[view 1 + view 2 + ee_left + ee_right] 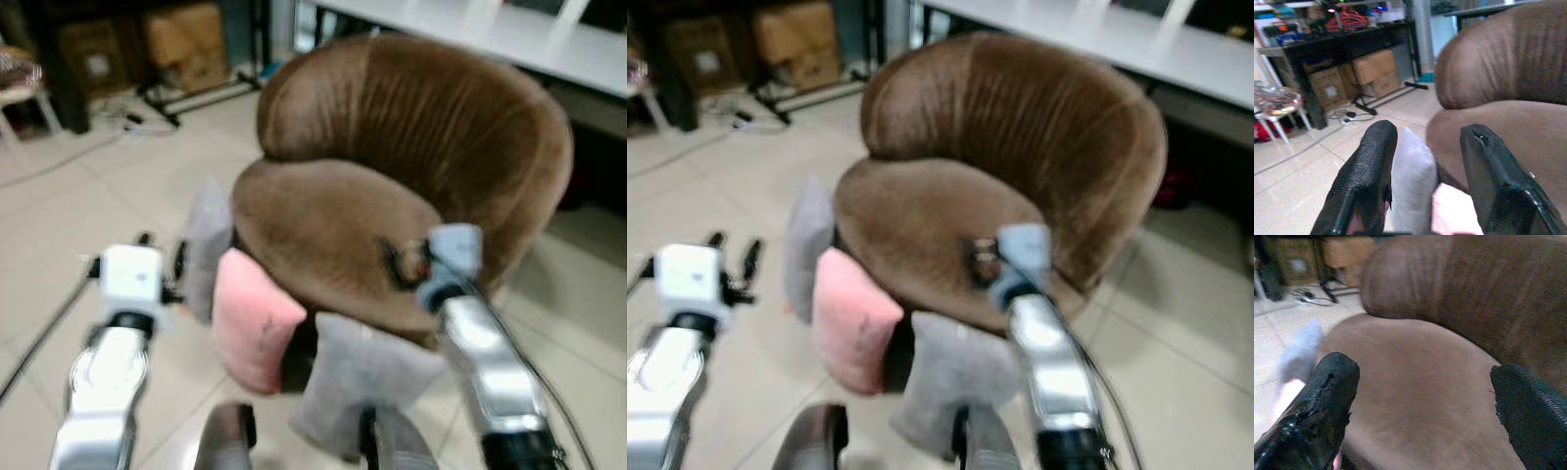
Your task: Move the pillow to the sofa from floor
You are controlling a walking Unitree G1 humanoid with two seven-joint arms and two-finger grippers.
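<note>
a round brown sofa (392,186) stands on the pale tiled floor (118,186), and three pillows lean against its front edge on the floor: a grey pillow (208,245) at the left, a pink pillow (253,318) in the middle, and another grey pillow (358,377) nearer the robot. the left gripper (1425,181) is raised beside the sofa's left front, its fingers (1364,181) spread apart and holding nothing, with the far grey pillow and the pink one seen between them. the right gripper (1420,411) hovers over the sofa seat, fingers (1322,401) wide apart and empty. behind the sofa runs a white tabletop (509,39); cardboard boxes (186,44), cables (127,117) and a black stand (196,93) crowd the far left.
</note>
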